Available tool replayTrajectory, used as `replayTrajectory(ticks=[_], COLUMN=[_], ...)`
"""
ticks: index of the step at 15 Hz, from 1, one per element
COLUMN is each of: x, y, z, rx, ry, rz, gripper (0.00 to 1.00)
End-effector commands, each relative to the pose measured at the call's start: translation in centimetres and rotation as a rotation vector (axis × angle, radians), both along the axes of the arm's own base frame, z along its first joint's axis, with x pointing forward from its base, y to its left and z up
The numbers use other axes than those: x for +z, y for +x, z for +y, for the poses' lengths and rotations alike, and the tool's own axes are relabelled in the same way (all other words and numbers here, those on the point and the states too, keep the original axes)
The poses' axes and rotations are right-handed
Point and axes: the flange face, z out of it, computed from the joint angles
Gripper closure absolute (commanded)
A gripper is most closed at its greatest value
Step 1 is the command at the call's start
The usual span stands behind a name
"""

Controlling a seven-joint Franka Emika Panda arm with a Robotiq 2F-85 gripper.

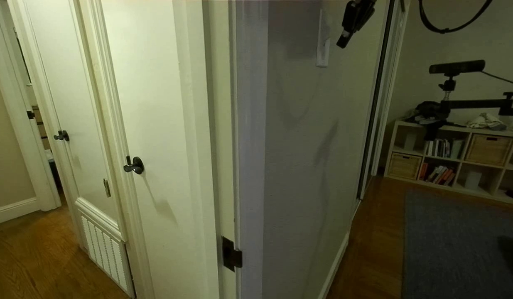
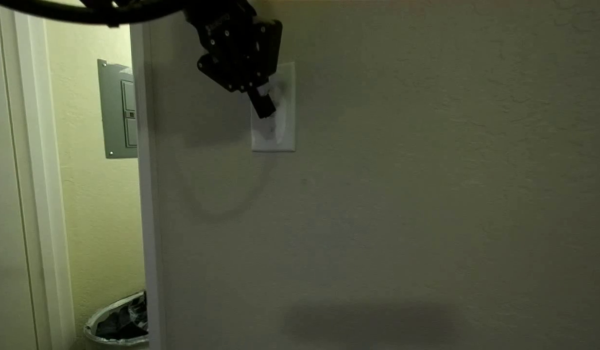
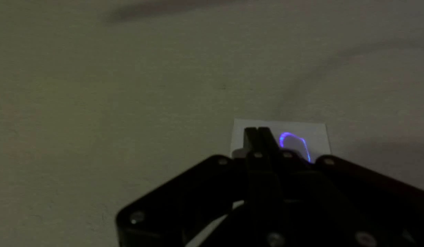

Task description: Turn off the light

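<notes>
The light's switch plate is a small white upright rectangle on the wall, seen in both exterior views [image 1: 322, 56] [image 2: 286, 133]. It also shows in the wrist view [image 3: 316, 137], with a thin blue-violet glowing line on it. No lamp shows. My black gripper [image 2: 262, 104] is shut and empty, tilted down in front of the plate and covering part of its middle. In an exterior view the gripper [image 1: 343, 41] appears beside the plate with a gap between them. In the wrist view the fingertips [image 3: 257, 129] are together over the plate. The fingers hide part of the switch.
The wall ends at a white door frame [image 1: 250, 145], with white doors beyond. A black cable [image 1: 443, 30] hangs in a loop near the arm. A camera on a stand [image 1: 457, 67] and a cube shelf [image 1: 455, 164] stand farther back. A grey wall panel [image 2: 119, 109] shows through the doorway.
</notes>
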Motion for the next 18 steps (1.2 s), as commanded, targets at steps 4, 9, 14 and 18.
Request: replayTrajectory(ticks=[4, 9, 14, 18], x=[2.7, 5.4, 4.9, 2.4], y=[-0.4, -0.8, -0.9, -0.6], z=[0.8, 2.2, 2.7, 1.3], rx=[-0.014, -0.014, -0.029, -0.055], ry=[-0.025, -0.031, 0.007, 0.036], rz=[-0.088, -0.147, -0.138, -0.098], gripper=[0.96, 0.96, 0.96, 0.95])
